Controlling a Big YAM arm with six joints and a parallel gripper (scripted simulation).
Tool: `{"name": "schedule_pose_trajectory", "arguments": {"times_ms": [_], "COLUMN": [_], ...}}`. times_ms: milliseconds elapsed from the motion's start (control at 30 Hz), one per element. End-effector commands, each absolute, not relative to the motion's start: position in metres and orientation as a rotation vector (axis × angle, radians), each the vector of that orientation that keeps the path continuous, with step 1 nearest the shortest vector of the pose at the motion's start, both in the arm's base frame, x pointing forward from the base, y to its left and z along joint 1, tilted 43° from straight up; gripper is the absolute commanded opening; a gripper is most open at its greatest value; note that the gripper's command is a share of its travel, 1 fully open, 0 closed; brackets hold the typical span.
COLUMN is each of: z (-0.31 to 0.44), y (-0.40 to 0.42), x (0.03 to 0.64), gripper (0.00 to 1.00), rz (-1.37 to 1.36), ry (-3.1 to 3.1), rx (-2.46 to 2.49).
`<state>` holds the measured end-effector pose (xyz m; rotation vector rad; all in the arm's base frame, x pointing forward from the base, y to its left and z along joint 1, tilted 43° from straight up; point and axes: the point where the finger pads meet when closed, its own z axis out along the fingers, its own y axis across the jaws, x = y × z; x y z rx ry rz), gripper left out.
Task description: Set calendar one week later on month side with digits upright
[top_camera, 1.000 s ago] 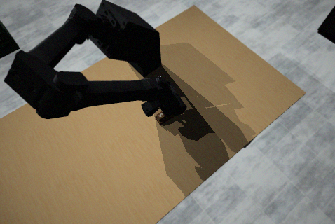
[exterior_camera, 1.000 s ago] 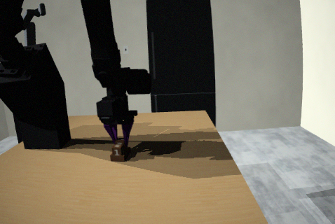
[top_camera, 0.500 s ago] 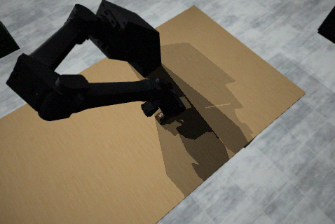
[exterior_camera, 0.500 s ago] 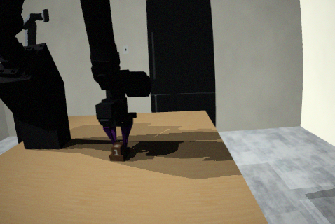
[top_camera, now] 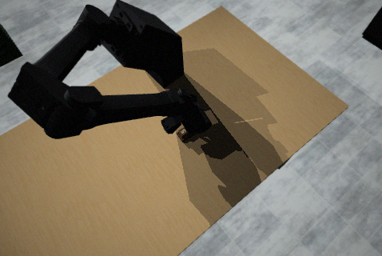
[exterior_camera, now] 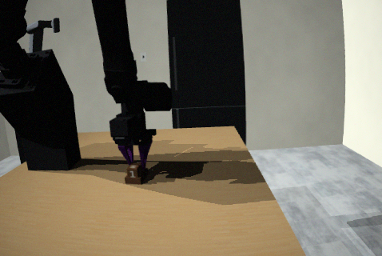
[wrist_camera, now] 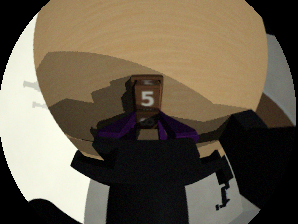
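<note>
Brn calendar tray [top_camera: 184, 140] [exterior_camera: 133, 181] [wrist_camera: 146, 77] on desk [top_camera: 118, 172] [exterior_camera: 106, 212] [wrist_camera: 150, 35]; "1" faces ext. cam, upright "5" in wrist view. Claw [top_camera: 189, 135] [exterior_camera: 137, 164] [wrist_camera: 147, 113] just behind, fingers part-way apart; can't tell if clamped on a cube. Blk pedestal [exterior_camera: 46, 120] farther back, dk door [exterior_camera: 208, 60] beyond.

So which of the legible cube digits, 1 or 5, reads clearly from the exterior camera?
The 1, upright on a side face just above the tray's edge. The 5 is clear only in the wrist view.

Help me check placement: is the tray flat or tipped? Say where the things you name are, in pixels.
Flat, it appears: in the exterior view, the tray's [top_camera: 184, 139] [exterior_camera: 133, 181] [wrist_camera: 147, 76] lower edge lies level on the table [top_camera: 106, 180] [exterior_camera: 106, 216] [wrist_camera: 150, 30].
</note>
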<state>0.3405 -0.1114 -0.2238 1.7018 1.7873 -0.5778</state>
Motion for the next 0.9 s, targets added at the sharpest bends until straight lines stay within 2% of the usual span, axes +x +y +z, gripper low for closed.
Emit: {"name": "schedule_pose_trajectory", "arguments": {"times_ms": [0, 867], "z": [-0.2235, -0.2254], "y": [-0.1112, -0.1128], "x": [0.3488, 0.3466], "gripper": [0.25, 0.25], "rz": [-0.559, -0.565], "ry": [1.784, 1.784], "rx": [1.69, 1.694]}}
